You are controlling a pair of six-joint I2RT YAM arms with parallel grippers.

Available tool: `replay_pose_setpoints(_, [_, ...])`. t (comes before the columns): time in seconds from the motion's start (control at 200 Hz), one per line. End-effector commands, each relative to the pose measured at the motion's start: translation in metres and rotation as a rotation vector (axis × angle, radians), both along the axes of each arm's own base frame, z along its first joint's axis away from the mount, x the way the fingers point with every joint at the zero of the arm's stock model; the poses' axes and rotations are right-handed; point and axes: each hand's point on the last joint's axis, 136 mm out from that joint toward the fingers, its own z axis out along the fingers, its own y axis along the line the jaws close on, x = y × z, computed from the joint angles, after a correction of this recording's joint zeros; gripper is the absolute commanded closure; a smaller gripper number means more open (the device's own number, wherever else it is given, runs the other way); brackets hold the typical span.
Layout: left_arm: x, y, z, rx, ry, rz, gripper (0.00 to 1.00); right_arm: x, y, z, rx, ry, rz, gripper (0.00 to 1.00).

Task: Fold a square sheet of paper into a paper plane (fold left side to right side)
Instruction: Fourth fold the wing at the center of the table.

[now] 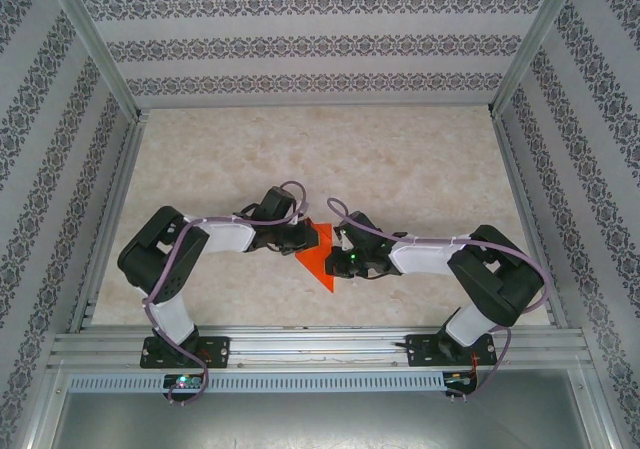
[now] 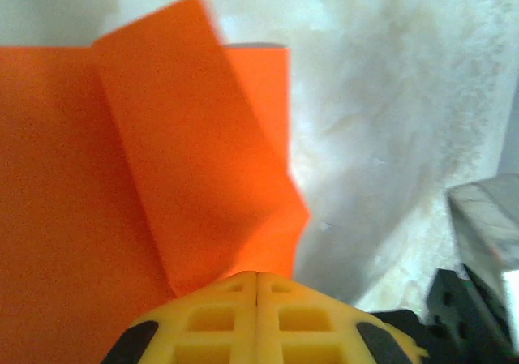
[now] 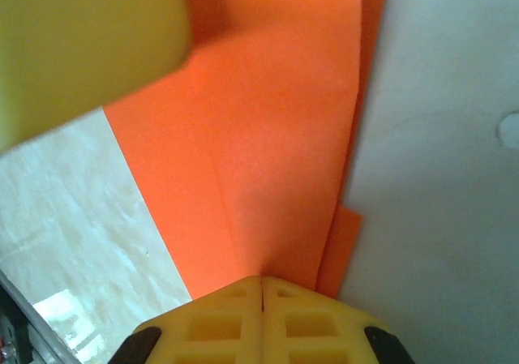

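The orange-red sheet of paper (image 1: 320,265) lies mid-table as a creased shape tapering to a point toward the near edge. My left gripper (image 1: 305,237) meets its left upper edge, and my right gripper (image 1: 338,245) meets its right edge. In the left wrist view the yellow jaws of the left gripper (image 2: 258,276) are pressed together, pinching a raised flap of the paper (image 2: 186,153). The right gripper (image 3: 261,280) in the right wrist view is likewise shut on a layer of the paper (image 3: 268,137), with a lower layer peeking out to the right.
The marbled beige table (image 1: 330,159) is bounded by patterned walls and an aluminium rail along the near edge (image 1: 320,347). A blurred yellow finger of the left gripper (image 3: 81,48) looms in the right wrist view. Part of the right arm (image 2: 478,234) shows beside the paper.
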Motion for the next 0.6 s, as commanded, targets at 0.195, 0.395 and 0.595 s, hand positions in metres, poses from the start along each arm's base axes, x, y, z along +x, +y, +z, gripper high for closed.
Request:
replay_pose_setpoints(0.195, [-0.007, 0.001, 0.028, -0.096, -0.082, -0.011, 1.00, -0.022, -0.058, -0.040, -0.326, 0.058, -0.011, 1.00])
replay_pose_setpoints(0.395, [-0.008, -0.012, 0.023, -0.126, -0.084, -0.039, 1.00, -0.024, -0.061, -0.044, -0.371, 0.059, 0.005, 1.00])
replay_pose_setpoints(0.595, [0.003, -0.018, 0.015, -0.118, -0.095, -0.054, 1.00, -0.025, -0.063, -0.045, -0.410, 0.055, 0.029, 1.00])
